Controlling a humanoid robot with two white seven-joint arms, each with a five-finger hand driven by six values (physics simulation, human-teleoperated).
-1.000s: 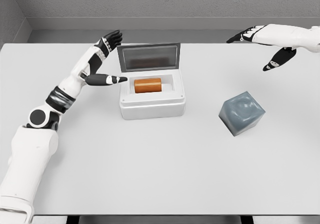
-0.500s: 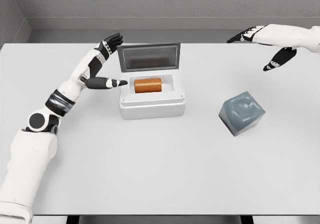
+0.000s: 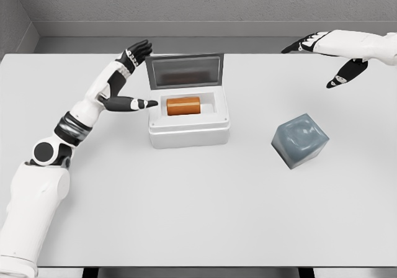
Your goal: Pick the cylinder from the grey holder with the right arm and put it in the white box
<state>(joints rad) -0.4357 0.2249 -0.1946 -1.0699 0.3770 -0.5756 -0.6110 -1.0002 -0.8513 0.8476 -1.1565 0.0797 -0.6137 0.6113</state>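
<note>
1. Head view, left side first: the left hand (image 3: 127,79) sits just beside the left wall of the white box (image 3: 189,128), fingers spread wide. The thumb points toward the box rim and the other fingers reach up next to the raised lid (image 3: 185,71). It holds nothing, and I can't tell if the thumb tip actually touches the box.
2. The orange cylinder (image 3: 183,106) is lying on its side inside the white box's recess, nobody gripping it.
3. The right hand (image 3: 325,58) hangs up at the far right, well apart from everything. Fingers are splayed and relaxed, thumb dangling down, empty.
4. The grey holder (image 3: 299,140) sits tilted on the white table (image 3: 205,216), right of the box, with a dimpled top and nothing in it.
</note>
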